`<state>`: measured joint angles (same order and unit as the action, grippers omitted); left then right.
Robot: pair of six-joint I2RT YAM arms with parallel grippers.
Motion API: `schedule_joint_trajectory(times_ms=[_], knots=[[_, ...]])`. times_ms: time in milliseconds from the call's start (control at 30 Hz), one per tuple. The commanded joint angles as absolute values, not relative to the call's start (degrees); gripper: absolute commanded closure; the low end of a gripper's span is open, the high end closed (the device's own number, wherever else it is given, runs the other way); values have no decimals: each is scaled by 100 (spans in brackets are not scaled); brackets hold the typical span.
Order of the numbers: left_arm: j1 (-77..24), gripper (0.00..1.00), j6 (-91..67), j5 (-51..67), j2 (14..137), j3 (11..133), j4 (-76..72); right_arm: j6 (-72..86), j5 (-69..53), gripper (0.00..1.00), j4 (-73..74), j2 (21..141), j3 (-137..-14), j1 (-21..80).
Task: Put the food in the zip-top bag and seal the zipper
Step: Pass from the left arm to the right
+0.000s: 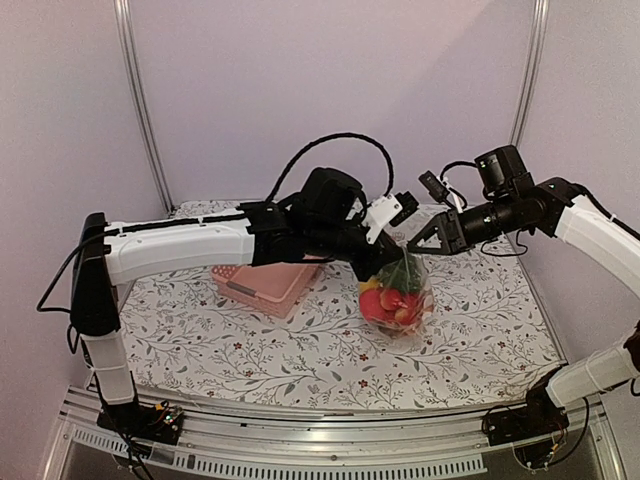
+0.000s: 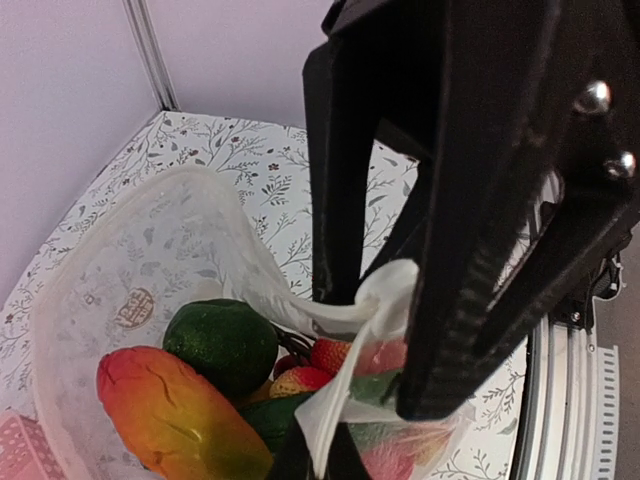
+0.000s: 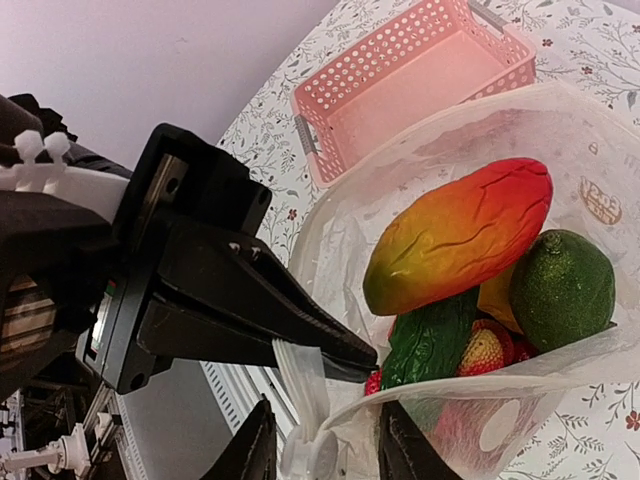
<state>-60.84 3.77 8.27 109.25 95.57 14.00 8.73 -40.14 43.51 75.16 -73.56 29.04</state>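
The clear zip-top bag (image 1: 417,322) hangs above the table between both grippers, mouth open. The food (image 1: 386,300) is inside it: an orange-red piece (image 3: 460,235), a green round fruit (image 3: 562,290), a green cucumber (image 3: 430,340) and strawberries (image 2: 335,358). My left gripper (image 1: 393,262) is shut on the bag's mouth edge, pinching the pale zipper (image 2: 385,295) strip. In the right wrist view its closed black fingers (image 3: 300,320) hold the strip (image 3: 300,375). My right gripper (image 3: 328,452) is open, its fingers on either side of the bag's white zipper end without touching it.
The pink slotted basket (image 1: 262,285) sits empty on the floral tablecloth, left of the bag under my left arm, and shows in the right wrist view (image 3: 420,70). The metal table rail (image 1: 330,440) runs along the near edge.
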Motion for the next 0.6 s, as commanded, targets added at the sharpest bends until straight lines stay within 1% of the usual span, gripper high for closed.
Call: schedule_joint_trajectory(times_ms=[0,133,200,233,267,333,433,500,567], knots=[[-5990,100,252,940,10953,9558,1108,887,-3512,72,4250,7526,-7539,2954],[-5969,100,184,920,10990,9637,1118,942,-3409,93,4161,7427,-7375,2963],[-5956,96,182,824,10992,9725,1201,919,-3394,98,4199,7377,-7356,2971],[-5947,91,184,773,10975,9762,1250,902,-3385,99,4228,7368,-7364,2971],[-5934,84,185,703,10945,9798,1301,861,-3365,100,4262,7359,-7361,2972],[-5911,61,180,553,10826,9861,1434,821,-3318,100,4300,7325,-7348,2971],[-5849,37,232,628,10598,10004,1718,787,-3277,100,4377,7283,-7331,2971],[-5780,31,264,800,10469,10122,1942,736,-3248,100,4428,7271,-7323,2971],[-5636,27,123,816,10430,10202,2026,700,-3191,100,4461,7223,-7323,2979]])
